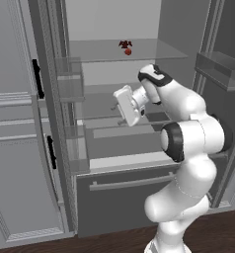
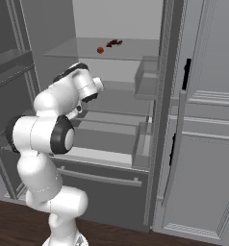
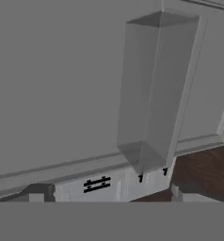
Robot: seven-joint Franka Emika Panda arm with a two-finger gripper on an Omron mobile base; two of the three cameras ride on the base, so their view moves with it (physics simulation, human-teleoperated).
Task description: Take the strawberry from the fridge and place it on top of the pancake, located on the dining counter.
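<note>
**Claw Open Inside the Fridge, Berry on the Shelf Above**

The fridge [image 1: 129, 197] stood with its doors wide open when I looked, pale inside, its glass shelves showing. The white arm had its claw [image 1: 117, 107] up at the level of the middle shelves, turned sideways toward the left-hand door. Its two small dark fingertips [image 3: 140, 178] stood apart, with nothing between them; it held nothing.

The strawberry [image 1: 128, 51] lay on the upper glass shelf [image 1: 154, 49], above the claw and farther back in the fridge, well apart from it. In the right base view the berry [image 2: 100, 50] showed as a small red dot, with a dark leafy scrap just beside it.

Straight ahead of the claw was a clear door bin [image 3: 151, 94], set against the grey inner face of the door. Below the claw ran the dark drawer front with its long bar handle [image 1: 132, 183]. Beyond the door, on the far side from the claw, stood light grey panelled cabinets [image 1: 16, 148] with black handles.
</note>
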